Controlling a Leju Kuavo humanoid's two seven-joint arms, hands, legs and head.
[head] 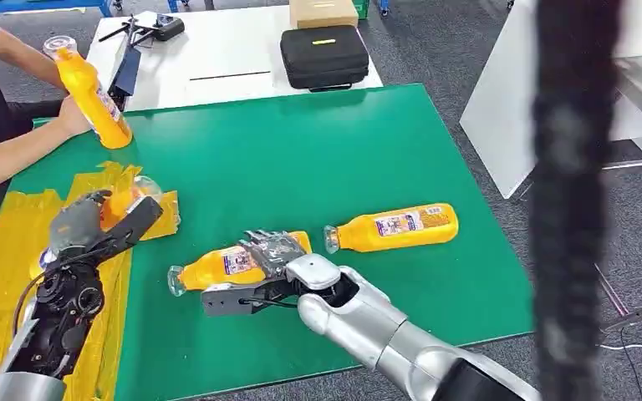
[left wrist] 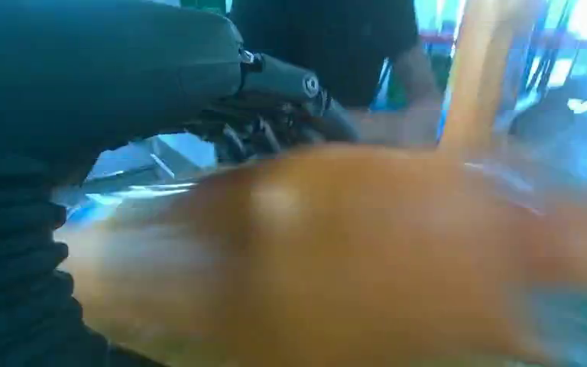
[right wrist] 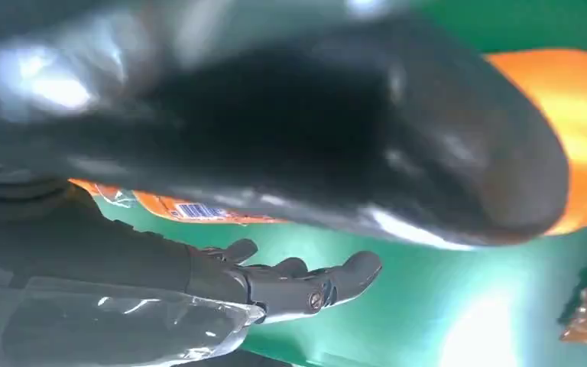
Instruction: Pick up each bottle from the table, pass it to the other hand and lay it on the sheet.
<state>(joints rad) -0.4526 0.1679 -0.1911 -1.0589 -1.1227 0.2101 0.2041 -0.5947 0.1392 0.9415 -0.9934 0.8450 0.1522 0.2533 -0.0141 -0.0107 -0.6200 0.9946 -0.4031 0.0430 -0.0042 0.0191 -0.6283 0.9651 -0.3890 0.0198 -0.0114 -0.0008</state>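
Observation:
My left hand [head: 92,221] holds an orange bottle [head: 124,203] just above the yellow sheet [head: 0,251] at the table's left; up close the bottle [left wrist: 336,252] is a blurred orange mass under the fingers [left wrist: 275,126]. A second orange bottle [head: 217,267] lies on the green table near the front, cap to the left. My right hand [head: 269,251] is over its base end, fingers [right wrist: 298,283] stretched past the bottle [right wrist: 581,115] and thumb [head: 226,299] on the near side, not closed. A third bottle [head: 397,227] lies just right of it.
A person at the far left holds another orange bottle [head: 92,96] upright over the table's back corner. Behind the green table [head: 318,142] is a white table with a black case [head: 324,56] and a cardboard box. A dark blurred strap [head: 573,200] hangs at right.

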